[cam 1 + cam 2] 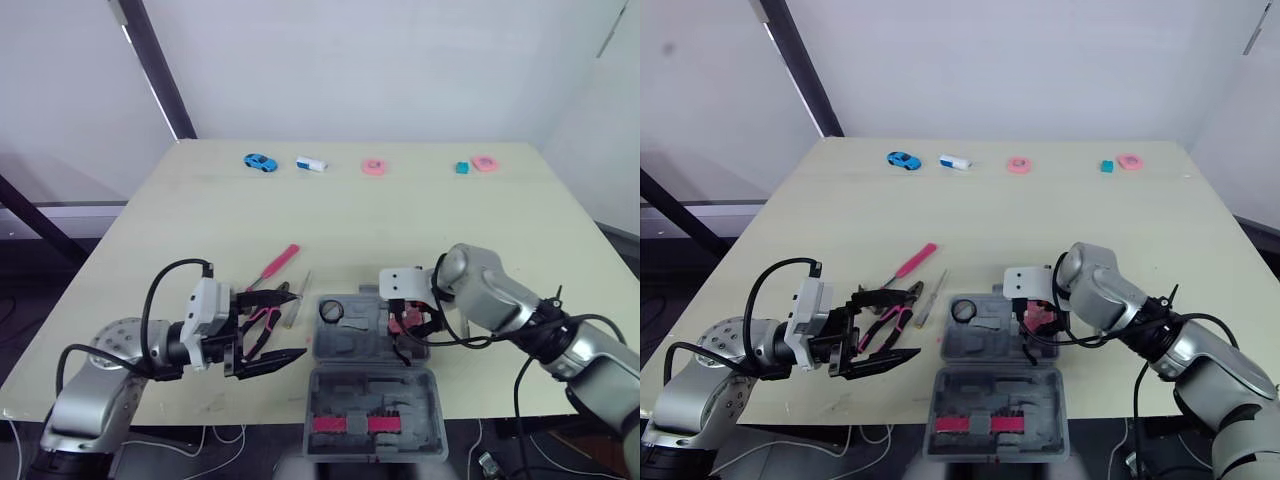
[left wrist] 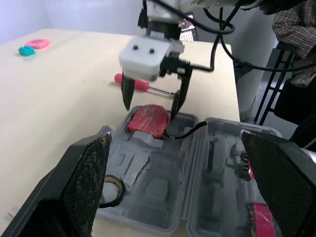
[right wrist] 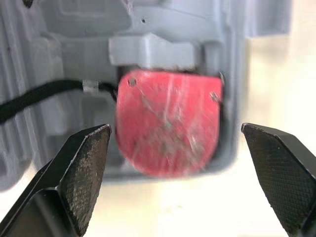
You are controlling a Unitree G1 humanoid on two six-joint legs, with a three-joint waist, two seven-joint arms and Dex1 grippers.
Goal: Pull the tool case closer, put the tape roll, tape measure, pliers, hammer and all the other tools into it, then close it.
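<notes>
— Entry one: what did we log for the tool case (image 1: 370,385)?

— Grey moulded plastic, hinged, lying open at the near edge of the surface, with recesses shaped to each tool. We counted at least three items inside. The tape roll (image 1: 331,309), a thin black ring, sat in the case's far left corner. The tape measure (image 3: 168,123), a rounded red body with a scuffed face and a black cord, sat in the far right recess.

— And the right gripper (image 2: 150,109)?

— Poised over the tape measure, jaws spread wide to either side of it and gripping nothing. We judged the step in hand to be seating the tape measure, with that item as good as filed.

— Left gripper (image 1: 297,325)?

— Just left of the case, jaws wide apart and empty. The pliers (image 1: 262,322), steel nose with pink and black grips, appeared to lie on the surface under the gap between them.

— Outstanding stock?

— Left of the case and beyond the pliers we listed a pink-handled screwdriver (image 1: 280,262) and a slim pale-handled driver (image 1: 298,300).

— Next move?

— In our judgement, the right gripper needed to close on the tape measure. The left needed to close across the pliers' grips. These looked smooth and splayed, so a square bite near the pivot seemed safest.
</notes>
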